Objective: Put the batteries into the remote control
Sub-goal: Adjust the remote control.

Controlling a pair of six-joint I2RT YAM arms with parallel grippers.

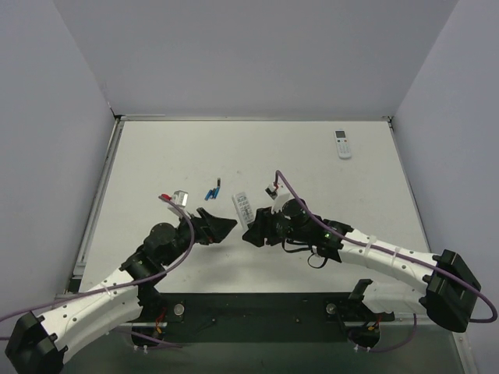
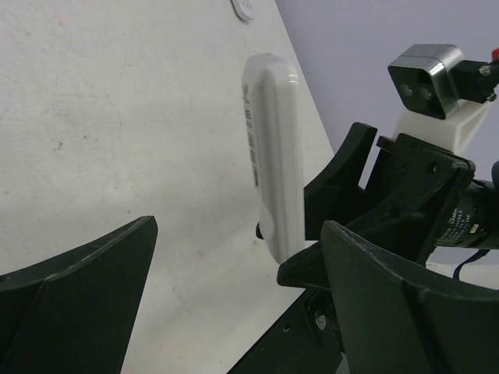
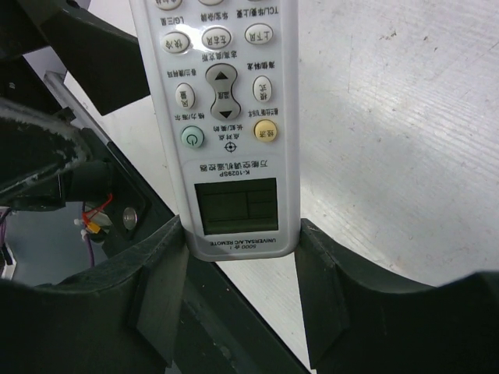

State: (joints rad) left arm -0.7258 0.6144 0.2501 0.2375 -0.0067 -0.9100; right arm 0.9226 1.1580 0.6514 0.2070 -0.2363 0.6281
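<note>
The slim white remote control (image 3: 226, 117) is clamped at its display end between the fingers of my right gripper (image 3: 242, 234), button face toward the right wrist camera. From above, the remote control (image 1: 243, 207) sticks out past the right gripper (image 1: 251, 230) toward the far side. In the left wrist view the remote control (image 2: 273, 148) shows edge-on, just ahead and to the right of my left gripper (image 2: 234, 249), which stands wide open with nothing between its fingers. The left gripper (image 1: 226, 227) faces the right one closely. The blue batteries (image 1: 211, 192) lie together on the table just beyond the left gripper.
A second, rounder white remote (image 1: 343, 143) lies at the far right of the white table (image 1: 312, 179). Grey walls close in the table at the back and sides. The dark strip holding the arm bases (image 1: 257, 312) runs along the near edge.
</note>
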